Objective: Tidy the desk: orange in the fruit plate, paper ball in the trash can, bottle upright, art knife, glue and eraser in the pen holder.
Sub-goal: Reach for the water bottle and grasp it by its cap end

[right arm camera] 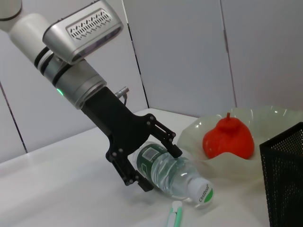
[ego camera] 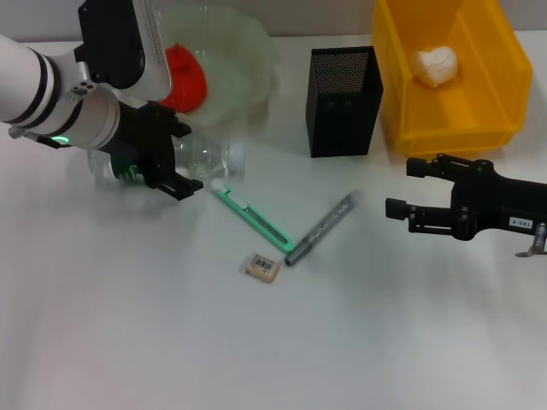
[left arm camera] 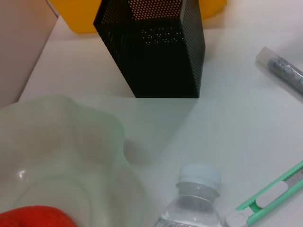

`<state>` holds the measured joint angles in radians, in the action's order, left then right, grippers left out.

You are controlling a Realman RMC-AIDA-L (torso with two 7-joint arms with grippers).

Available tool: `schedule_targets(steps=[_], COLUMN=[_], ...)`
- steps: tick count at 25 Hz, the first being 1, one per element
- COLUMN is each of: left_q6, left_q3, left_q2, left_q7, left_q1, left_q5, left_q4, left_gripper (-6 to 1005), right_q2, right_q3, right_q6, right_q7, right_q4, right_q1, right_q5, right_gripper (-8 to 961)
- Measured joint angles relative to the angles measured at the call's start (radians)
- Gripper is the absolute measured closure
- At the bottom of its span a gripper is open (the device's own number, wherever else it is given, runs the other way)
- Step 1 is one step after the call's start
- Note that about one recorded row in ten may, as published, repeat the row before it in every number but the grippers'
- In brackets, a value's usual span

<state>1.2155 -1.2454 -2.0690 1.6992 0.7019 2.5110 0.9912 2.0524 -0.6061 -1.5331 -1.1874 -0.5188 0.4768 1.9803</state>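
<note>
The yellow bin (ego camera: 479, 102) at the desk's far right holds the paper ball (ego camera: 436, 65). Left of it stands the black mesh pen holder (ego camera: 344, 102), then the pale fruit plate (ego camera: 239, 64) with an orange-red fruit (ego camera: 184, 77) inside. The clear bottle (right arm camera: 175, 172) lies on its side just before the plate; its label and cap carry print too small to read. The left gripper (ego camera: 167, 158) straddles the bottle's body, fingers apart on either side. The right gripper (ego camera: 406, 188) hovers open over bare desk near the bin. The green art knife (ego camera: 252, 215), grey glue stick (ego camera: 323, 228) and eraser (ego camera: 262, 267) lie mid-desk, with open room around.
</note>
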Motion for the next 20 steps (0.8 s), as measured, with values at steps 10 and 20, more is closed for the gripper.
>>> schedule_targets(steps=[10,20], left_q6=[0.037,0.127], left_q3=[0.002,0.008], left_q2=[-0.001,-0.001], left_q7=[0.002,0.014], left_q1=[-0.015,-0.063], left_q5=[0.0,-0.071], left_q4=[0.036,0.143], left_gripper=[137,140], right_q2=[0.0,-0.001], right_q3=[0.002,0.002], right_q6=[-0.002,0.0], right_q7=[-0.002,-0.002], right_q4=[-0.002,0.0], right_q1=[-0.005,-0.003], right_q5=[0.0,0.0], right_gripper=[126,125])
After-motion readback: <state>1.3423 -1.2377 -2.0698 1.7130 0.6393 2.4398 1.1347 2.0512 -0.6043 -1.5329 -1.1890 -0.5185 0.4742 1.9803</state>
